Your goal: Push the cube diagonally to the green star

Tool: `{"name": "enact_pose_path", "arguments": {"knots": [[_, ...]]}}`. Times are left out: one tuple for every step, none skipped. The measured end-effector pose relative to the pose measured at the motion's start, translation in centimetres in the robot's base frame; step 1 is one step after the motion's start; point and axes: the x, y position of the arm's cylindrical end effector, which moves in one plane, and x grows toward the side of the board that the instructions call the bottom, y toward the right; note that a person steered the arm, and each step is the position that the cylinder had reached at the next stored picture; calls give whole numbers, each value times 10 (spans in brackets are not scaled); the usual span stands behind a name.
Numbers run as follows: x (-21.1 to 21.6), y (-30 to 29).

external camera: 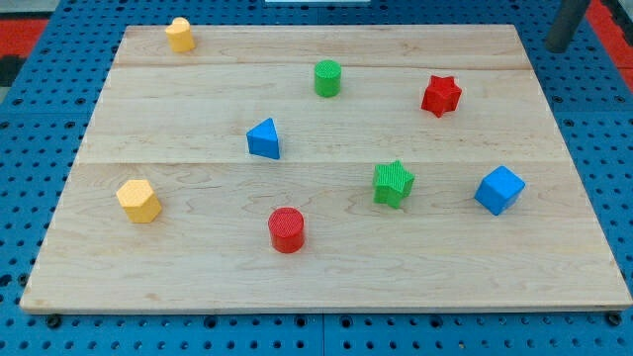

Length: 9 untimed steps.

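Note:
The blue cube (pixel 499 190) sits at the view's right on the wooden board (pixel 198 287). The green star (pixel 393 183) lies to its left, about a hundred pixels away, at nearly the same height in the view. My tip (pixel 558 47) is the end of the dark rod at the view's top right corner, just past the board's top right edge. It is far above the blue cube and touches no block.
A red star (pixel 441 95) and a green cylinder (pixel 327 78) lie toward the view's top. A blue triangle (pixel 263 139) is near the middle. A red cylinder (pixel 287 229) and a yellow hexagon (pixel 138 201) are lower left. A small yellow block (pixel 179 35) is at top left.

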Motion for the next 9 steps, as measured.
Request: {"name": "enact_pose_path", "arguments": {"knots": [[0, 8], [0, 10], [2, 10], [3, 9], [5, 10], [31, 11], [114, 5], [114, 5], [207, 6]]}}
